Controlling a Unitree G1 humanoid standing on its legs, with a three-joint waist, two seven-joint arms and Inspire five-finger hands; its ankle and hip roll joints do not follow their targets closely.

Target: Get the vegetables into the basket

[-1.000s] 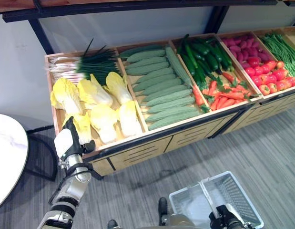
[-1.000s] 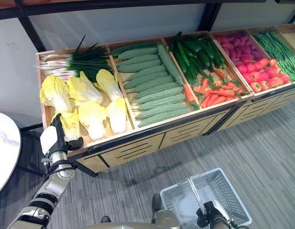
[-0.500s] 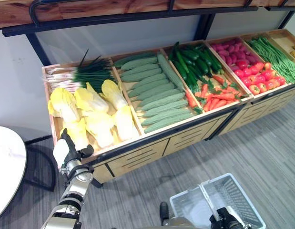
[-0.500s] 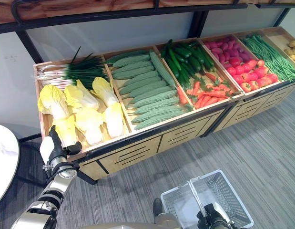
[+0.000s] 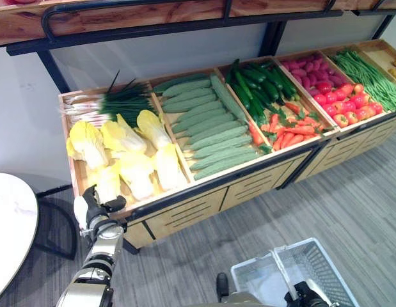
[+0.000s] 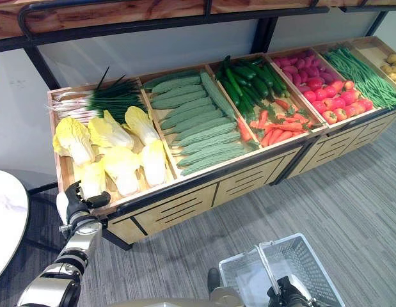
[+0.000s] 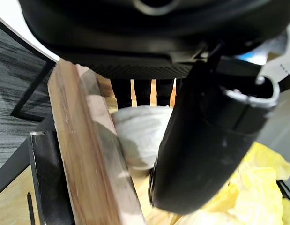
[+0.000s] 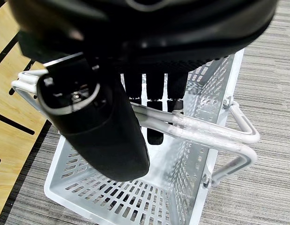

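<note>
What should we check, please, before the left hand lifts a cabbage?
1. Basket held: ok, right hand has fingers curled round the handles.
2. Basket has room: ok, nothing lies in it.
3. Left hand at a cabbage: ok, its thumb and fingers are round the base of the front-left one at the bin's front edge.
4. Cabbage within reach: ok, the nearest cabbages lie just past that edge.
5. Left hand ready to lift: cannot tell, the firmness of its grip is unclear.
</note>
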